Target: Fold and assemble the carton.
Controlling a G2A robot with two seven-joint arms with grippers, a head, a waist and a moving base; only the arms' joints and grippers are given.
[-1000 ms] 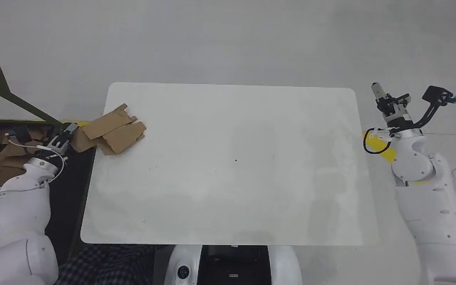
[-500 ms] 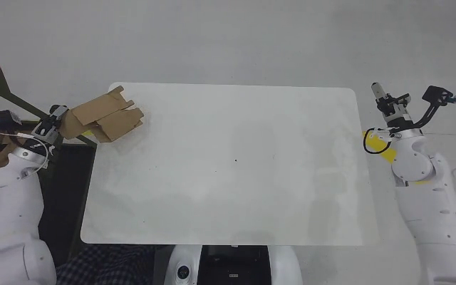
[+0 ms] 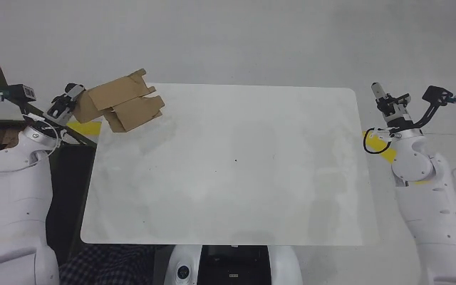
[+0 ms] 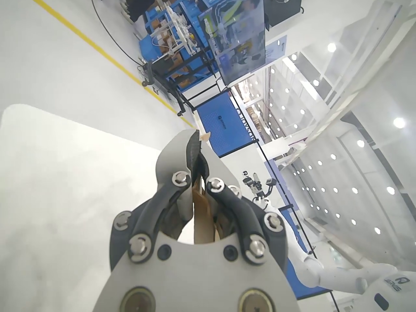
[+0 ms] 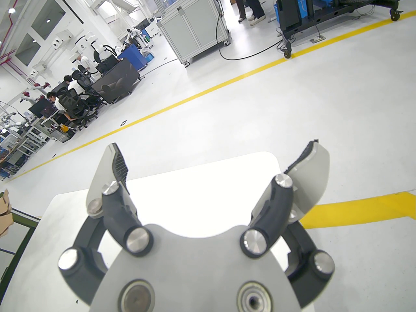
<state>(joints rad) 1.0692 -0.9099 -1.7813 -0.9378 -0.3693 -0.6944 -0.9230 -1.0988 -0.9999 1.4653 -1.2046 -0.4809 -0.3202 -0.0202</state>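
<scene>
At the far left corner of the white bench (image 3: 235,178), the left gripper (image 4: 196,141) sits just off the edge. It is clamped tight on one end of the flattened brown carton (image 3: 122,102), which reaches from it over that corner; the carton is held clear of the surface. Well apart from it, past the bench's far right corner and above a strip of yellow floor tape (image 3: 375,139), the right gripper (image 5: 213,146) is spread wide with nothing between its jaws.
</scene>
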